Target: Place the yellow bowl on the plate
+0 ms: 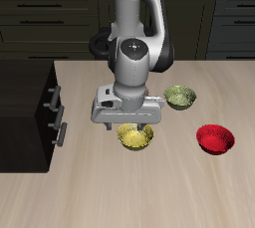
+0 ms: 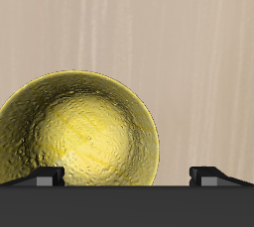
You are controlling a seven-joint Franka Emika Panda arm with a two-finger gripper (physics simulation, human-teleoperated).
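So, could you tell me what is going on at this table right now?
A Franka arm holds its claw just above the small golden-yellow bowl, which sits on the wooden table. The wrist view shows the fingers apart, so the bowl is not gripped. A duller olive-green bowl and a red bowl stand nearby. No plate is in view.

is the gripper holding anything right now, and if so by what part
Nothing is held. The gripper hangs open above the yellow bowl, its fingers apart and clear of the rim.
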